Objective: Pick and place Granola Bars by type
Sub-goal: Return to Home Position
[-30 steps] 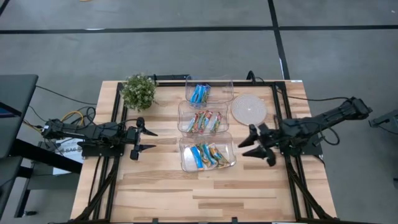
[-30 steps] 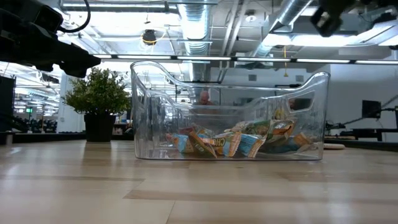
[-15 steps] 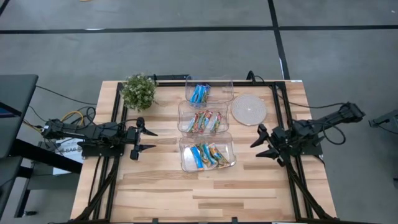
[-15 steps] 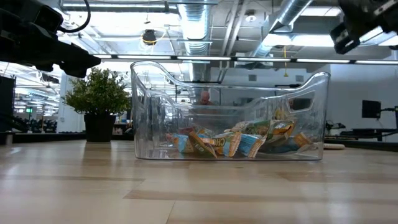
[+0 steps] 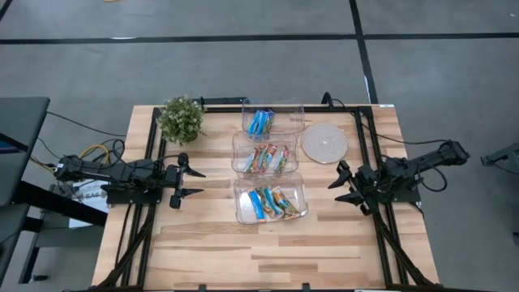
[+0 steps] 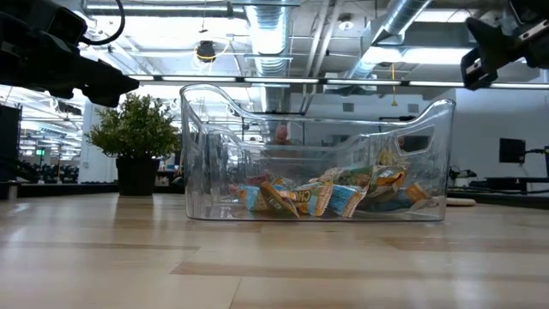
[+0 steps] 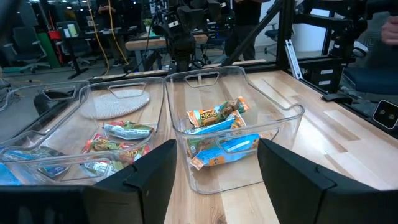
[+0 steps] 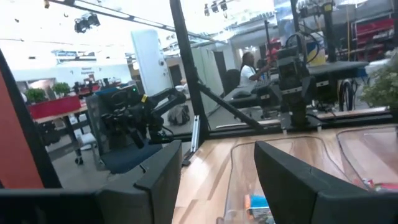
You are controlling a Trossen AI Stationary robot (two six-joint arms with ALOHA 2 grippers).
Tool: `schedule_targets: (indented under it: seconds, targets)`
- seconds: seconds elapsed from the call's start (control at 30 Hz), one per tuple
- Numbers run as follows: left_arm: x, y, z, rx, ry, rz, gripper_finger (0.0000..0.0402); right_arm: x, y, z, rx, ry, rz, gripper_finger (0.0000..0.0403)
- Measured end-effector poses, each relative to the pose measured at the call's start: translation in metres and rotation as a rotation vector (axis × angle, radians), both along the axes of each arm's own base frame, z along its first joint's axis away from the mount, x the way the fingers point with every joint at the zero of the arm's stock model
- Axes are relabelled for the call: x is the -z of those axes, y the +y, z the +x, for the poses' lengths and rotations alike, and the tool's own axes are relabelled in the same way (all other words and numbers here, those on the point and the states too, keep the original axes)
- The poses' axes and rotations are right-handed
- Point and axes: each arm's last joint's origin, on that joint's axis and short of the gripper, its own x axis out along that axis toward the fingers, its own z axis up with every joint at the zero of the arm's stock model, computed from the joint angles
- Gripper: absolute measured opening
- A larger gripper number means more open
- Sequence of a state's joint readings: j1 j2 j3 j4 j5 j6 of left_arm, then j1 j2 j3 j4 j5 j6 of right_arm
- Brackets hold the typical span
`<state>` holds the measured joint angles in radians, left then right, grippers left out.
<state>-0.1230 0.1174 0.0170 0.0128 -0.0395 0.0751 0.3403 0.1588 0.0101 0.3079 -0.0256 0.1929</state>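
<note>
I see the wooden table (image 5: pixel 268 251) with bare boards open along its near edge. 3 clear bins (image 5: pixel 288 120) run in a column down its middle. The left gripper (image 5: pixel 197 182) hangs spread wide by the left edge and the right gripper (image 5: pixel 335 188) spread wide by the right edge, both apart from the bins. The Granola bars (image 5: pixel 269 202) lie sorted: blue in the far bin, red-green-orange in the middle, blue and tan-orange in the near one.
</note>
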Motion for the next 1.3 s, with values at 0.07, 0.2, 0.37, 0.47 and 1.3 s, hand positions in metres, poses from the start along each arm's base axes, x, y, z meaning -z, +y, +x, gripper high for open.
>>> schedule_targets:
  seconds: [0.07, 0.2, 0.37, 0.47, 1.3]
  targets:
    - [0.000, 0.000, 0.000, 0.000, 0.000, 0.000, 0.0219, 0.000, -0.001, -0.002, 0.004, -0.007, -0.023, 0.0193]
    - [0.000, 0.000, 0.000, 0.000, 0.000, 0.000, 0.0219, 0.002, -0.003, -0.005, 0.052, -0.009, -0.058, 0.0192]
    - [0.000, 0.000, 0.000, 0.000, 0.000, 0.000, 0.0219, 0.008, -0.006, -0.008, 0.115, 0.032, -0.087, 0.0194]
    - [0.000, 0.000, 0.000, 0.000, 0.000, 0.000, 0.0219, 0.008, -0.006, -0.008, 0.115, 0.034, -0.092, 0.0194]
    - [0.000, 0.000, 0.000, 0.000, 0.000, 0.000, 0.0219, 0.016, -0.006, -0.007, 0.099, 0.149, 0.011, 0.0189]
